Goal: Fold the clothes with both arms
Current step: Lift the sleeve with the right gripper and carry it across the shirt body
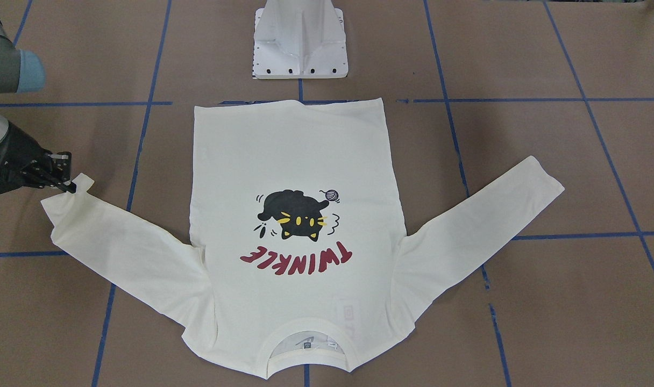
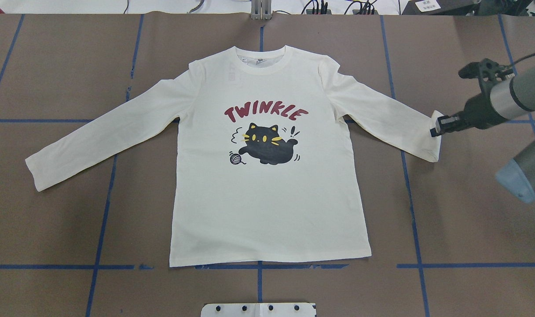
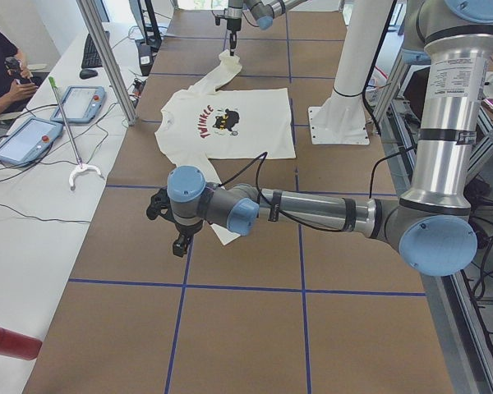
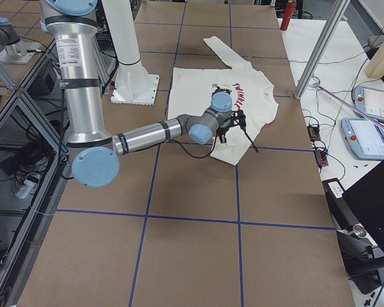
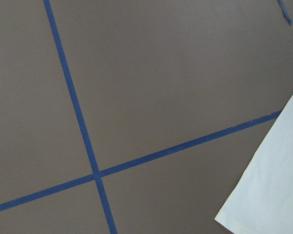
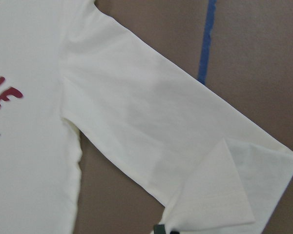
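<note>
The cream-white T-shirt [image 2: 267, 198] lies flat and print-up on the brown table, both sleeves spread out; it also shows in the front view [image 1: 300, 156]. My right gripper [image 2: 434, 130] is shut on the cuff of the sleeve on its side, and the cuff corner [image 2: 438, 115] is lifted and folded over. The front view shows the same grip [image 1: 69, 185], and the right wrist view shows the folded cuff [image 6: 224, 190]. My left gripper [image 3: 179, 240] hangs over bare table beside the other cuff [image 5: 268, 185]. It shows only in the left side view, so I cannot tell whether it is open or shut.
The white pedestal base [image 1: 300, 43] stands on the robot's side of the shirt hem. Blue tape lines [image 2: 102, 220] grid the table. A side bench with tablets [image 3: 25, 139] and a seated operator lies beyond the collar side. A red bottle [image 3: 8, 341] lies there too.
</note>
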